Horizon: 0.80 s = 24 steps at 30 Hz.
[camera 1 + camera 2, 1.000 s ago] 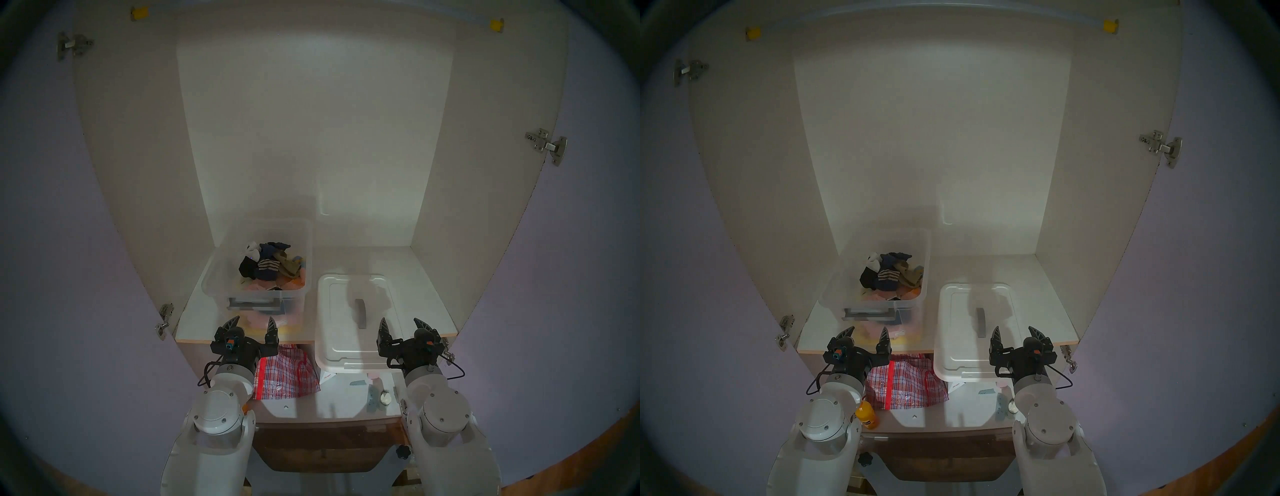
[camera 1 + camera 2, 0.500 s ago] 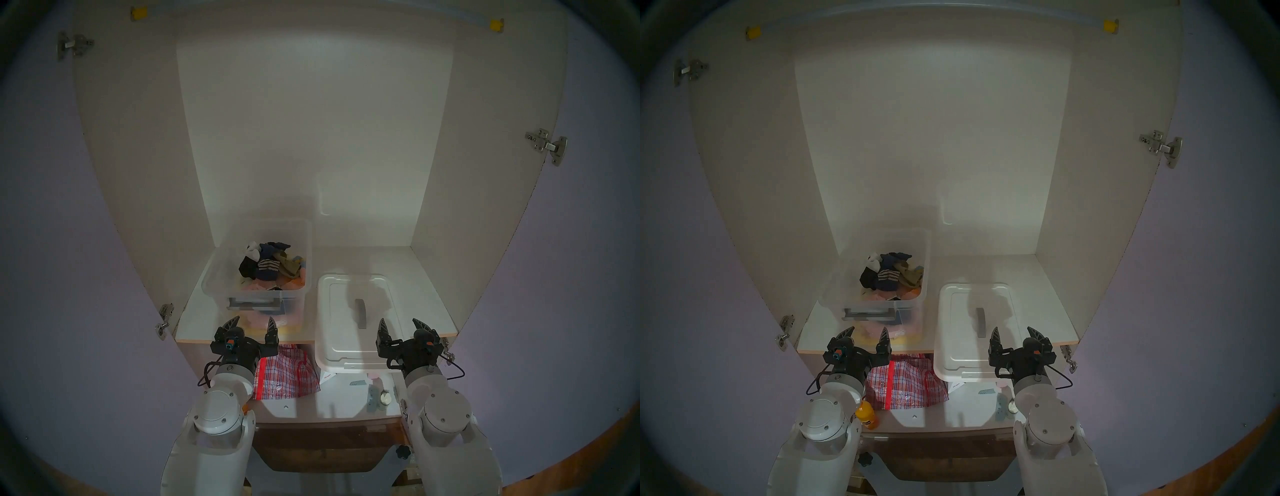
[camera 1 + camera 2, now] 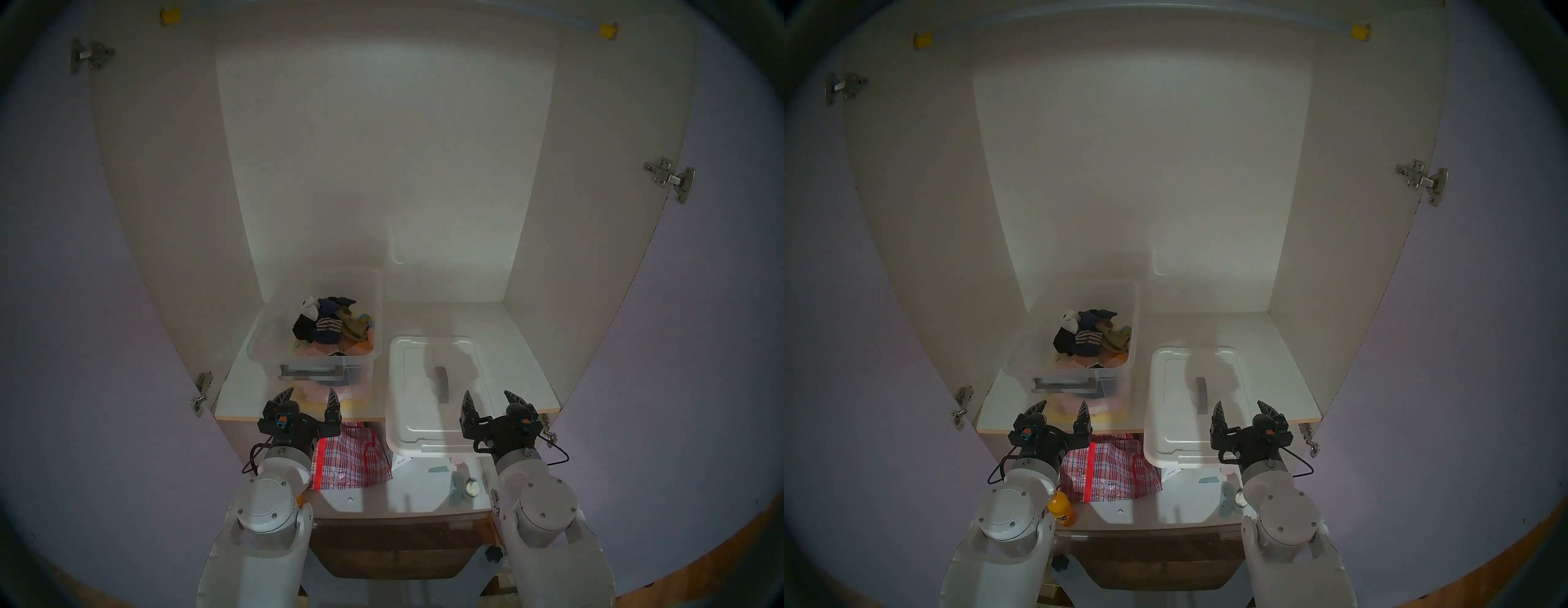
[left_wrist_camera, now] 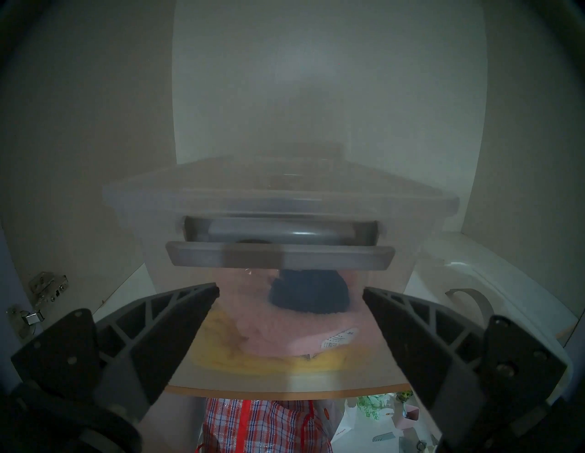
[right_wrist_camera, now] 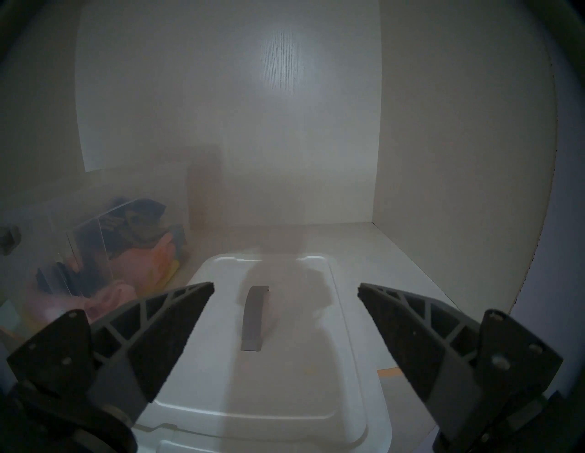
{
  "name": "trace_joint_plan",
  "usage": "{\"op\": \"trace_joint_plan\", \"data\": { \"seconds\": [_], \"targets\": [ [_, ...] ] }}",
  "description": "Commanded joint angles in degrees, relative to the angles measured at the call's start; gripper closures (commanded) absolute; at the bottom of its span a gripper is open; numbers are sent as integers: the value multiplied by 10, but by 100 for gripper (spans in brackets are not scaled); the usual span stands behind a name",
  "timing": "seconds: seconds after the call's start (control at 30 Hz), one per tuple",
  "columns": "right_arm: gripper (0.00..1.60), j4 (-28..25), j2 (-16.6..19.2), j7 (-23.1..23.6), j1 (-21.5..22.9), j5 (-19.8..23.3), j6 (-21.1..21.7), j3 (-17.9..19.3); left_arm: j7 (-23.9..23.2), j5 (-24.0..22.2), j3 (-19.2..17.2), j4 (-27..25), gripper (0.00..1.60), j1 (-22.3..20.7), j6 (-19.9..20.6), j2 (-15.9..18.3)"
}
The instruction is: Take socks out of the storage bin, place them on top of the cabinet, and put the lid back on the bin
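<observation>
The clear storage bin (image 3: pixel 263 339) stands open on the left of the cabinet's white shelf (image 3: pixel 522 365). Inside it lies a jumble of socks (image 3: pixel 324 325), black, white, olive and striped navy, on pink and yellow cloths. The white lid (image 3: pixel 424 420) with its dark grey handle (image 3: pixel 442 382) lies flat on the shelf right of the bin, overhanging the front edge. My left gripper (image 3: pixel 309 392) is open and empty just in front of the bin's grey latch bar (image 4: pixel 278 257). My right gripper (image 3: pixel 490 395) is open and empty over the lid's near right part (image 5: pixel 285 363).
A red plaid bag (image 3: pixel 352 458) lies on the lower shelf under the bin. Small items (image 3: pixel 466 486) lie on that shelf at the right, and an orange bottle (image 3: pixel 1062 511) at its left. Lilac doors (image 3: pixel 85 339) stand open on both sides.
</observation>
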Motion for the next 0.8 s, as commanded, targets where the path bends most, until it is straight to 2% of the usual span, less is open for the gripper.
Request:
{"op": "trace_joint_plan", "data": {
  "seconds": [0.0, 0.23, 0.27, 0.37, 0.4, 0.47, 0.53, 0.63, 0.67, 0.77],
  "targets": [
    [0, -12, 0, 1, 5, 0, -3, 0, -19, -23, -1, -41, 0, -12, -7, -1],
    [0, -13, 0, 1, 5, 0, -3, 0, -63, -80, -12, -69, 0, -14, 33, 25],
    [0, -13, 0, 1, 5, 0, -3, 0, -60, -68, -12, -80, 0, -15, 70, 39],
    [0, -12, 0, 1, 5, 0, -3, 0, -45, -20, -4, -89, 0, -18, 98, 75],
    [0, -12, 0, 1, 5, 0, -3, 0, -34, 13, 3, -91, 0, -19, 111, 93],
    [0, -12, 0, 1, 5, 0, -3, 0, -6, 51, 8, -100, 0, -23, 133, 90],
    [0, -12, 0, 1, 5, 0, -3, 0, -4, 58, 9, -102, 0, -26, 134, 88],
    [0, -12, 0, 1, 6, 0, -3, -1, -11, 41, 1, -107, 0, -37, 122, 69],
    [0, -12, 0, 1, 6, 0, -3, -1, -25, 19, -2, -113, 0, -43, 125, 61],
    [0, -12, 0, 1, 6, 1, -3, -1, -38, 20, -1, -122, 0, -56, 132, 64]
  ]
}}
